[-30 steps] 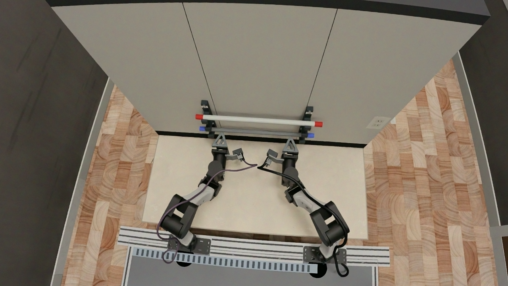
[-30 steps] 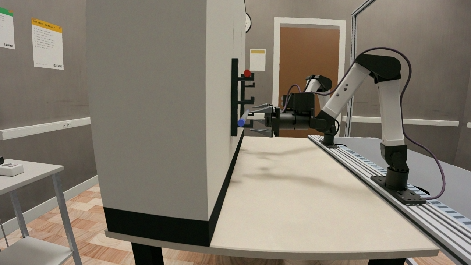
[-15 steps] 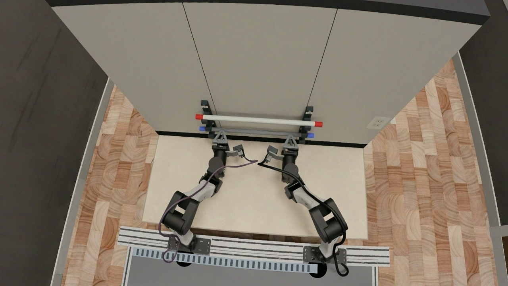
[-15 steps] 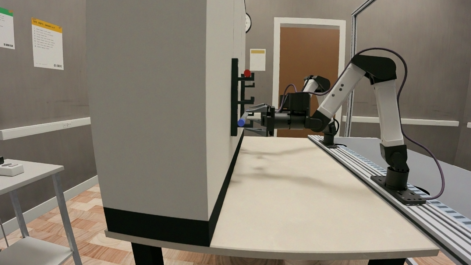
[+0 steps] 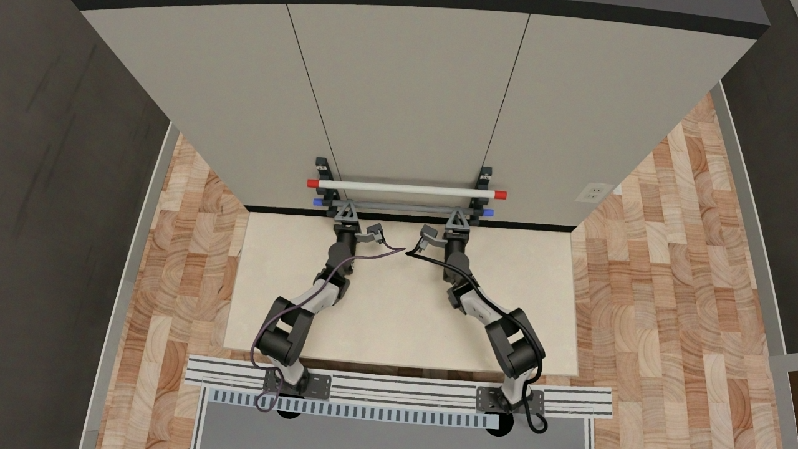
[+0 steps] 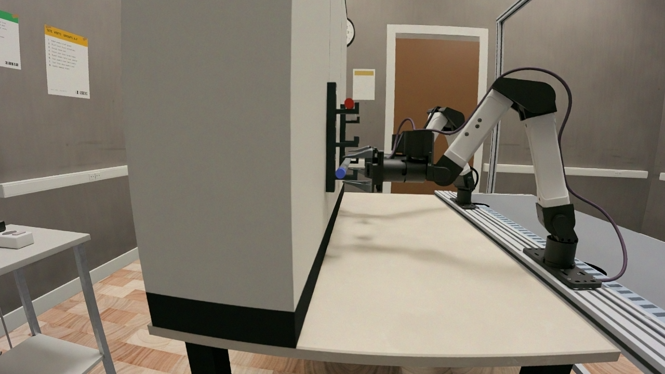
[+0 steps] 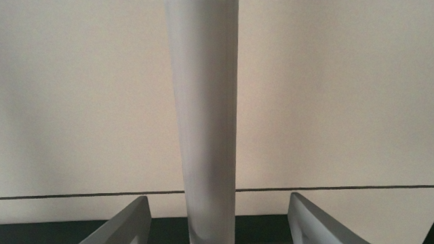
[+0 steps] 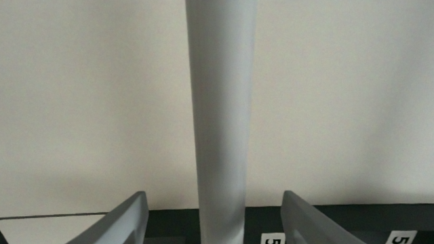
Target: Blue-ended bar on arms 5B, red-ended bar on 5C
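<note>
Blue-ended bar lies between my spread left fingers and spread right fingers; closing unevenly could skew it.

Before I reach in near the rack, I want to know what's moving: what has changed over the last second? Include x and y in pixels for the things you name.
The left tool (image 5: 346,205) (image 6: 347,169) (image 7: 219,205) and right tool (image 5: 457,211) (image 8: 214,200) both moved forward, toward the wall, bringing their open fingers closer around the blue-ended bar (image 5: 407,207) (image 6: 344,167) (image 7: 207,118) (image 8: 220,118). Nothing was gripped or let go. That bar and the red-ended bar (image 5: 407,188) (image 6: 349,103) stayed put.
</note>
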